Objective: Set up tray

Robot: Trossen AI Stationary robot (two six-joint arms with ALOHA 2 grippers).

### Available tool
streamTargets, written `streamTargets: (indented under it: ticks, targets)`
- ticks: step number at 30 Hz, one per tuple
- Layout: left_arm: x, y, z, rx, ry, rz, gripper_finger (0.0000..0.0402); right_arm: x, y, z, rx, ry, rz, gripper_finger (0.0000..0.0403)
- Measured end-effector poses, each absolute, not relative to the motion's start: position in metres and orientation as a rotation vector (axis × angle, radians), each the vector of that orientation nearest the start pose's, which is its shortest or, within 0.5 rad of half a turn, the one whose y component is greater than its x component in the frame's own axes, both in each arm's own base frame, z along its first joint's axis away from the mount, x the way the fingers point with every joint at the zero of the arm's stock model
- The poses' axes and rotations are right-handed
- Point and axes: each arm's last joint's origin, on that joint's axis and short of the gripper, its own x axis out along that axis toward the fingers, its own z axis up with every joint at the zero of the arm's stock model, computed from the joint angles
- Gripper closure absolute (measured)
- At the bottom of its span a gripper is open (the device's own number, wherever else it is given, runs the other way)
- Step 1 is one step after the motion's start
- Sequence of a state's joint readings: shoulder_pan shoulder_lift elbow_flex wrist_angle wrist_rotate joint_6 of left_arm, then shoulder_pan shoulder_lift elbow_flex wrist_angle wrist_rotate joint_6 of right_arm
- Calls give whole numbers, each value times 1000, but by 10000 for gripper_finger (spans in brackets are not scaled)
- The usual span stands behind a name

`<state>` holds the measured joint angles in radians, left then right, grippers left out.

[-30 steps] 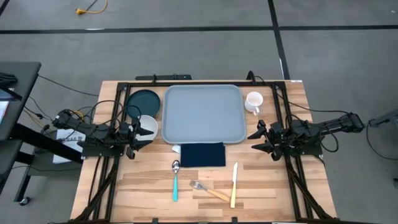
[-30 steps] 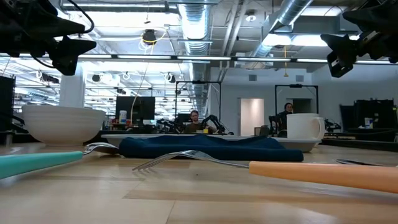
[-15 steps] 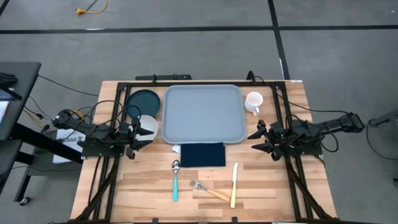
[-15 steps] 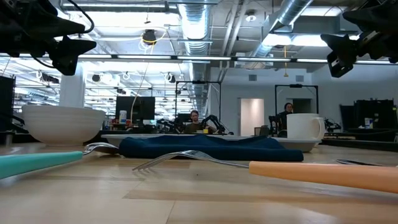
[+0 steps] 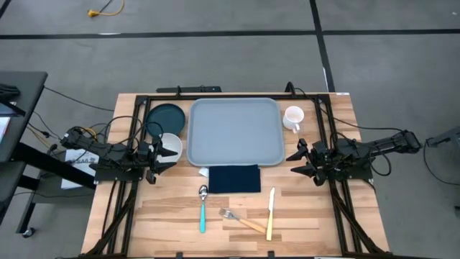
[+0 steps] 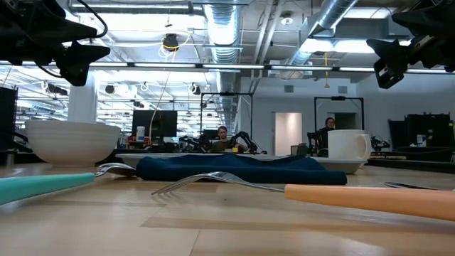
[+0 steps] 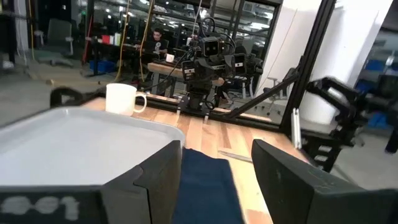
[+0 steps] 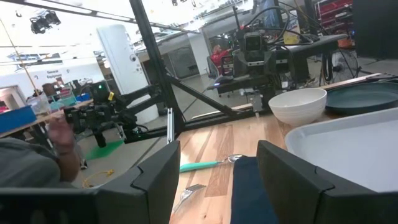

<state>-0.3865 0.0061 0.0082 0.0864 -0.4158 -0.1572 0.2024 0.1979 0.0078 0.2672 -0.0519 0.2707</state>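
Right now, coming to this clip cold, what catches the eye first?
The big empty grey-blue tray at the table's far middle, flanked by a dark teal plate and white bowl to its left and a white mug to its right. Left gripper and right gripper hover open on either side.

We see grey floor (image 5: 215, 57) with black lines | exposed ceiling ducts (image 6: 220, 28) | strip lights | white door (image 6: 288, 133) | seated person (image 6: 222, 135)

The tray (image 5: 233, 132) — large, flat, light grey-blue, low-rimmed — lies bare at the table's far middle.
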Motion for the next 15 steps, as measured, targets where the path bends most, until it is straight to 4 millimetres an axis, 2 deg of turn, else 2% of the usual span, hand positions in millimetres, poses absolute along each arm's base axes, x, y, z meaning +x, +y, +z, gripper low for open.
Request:
streamTargets:
  ticks: [5,15]
  targets:
    - [92,-25,174,-71,-82,28,214,107,23,176,275,-42,263,198]
    - [92,-25,174,-62,-82,29,214,107,22,175,276,-41,234,198]
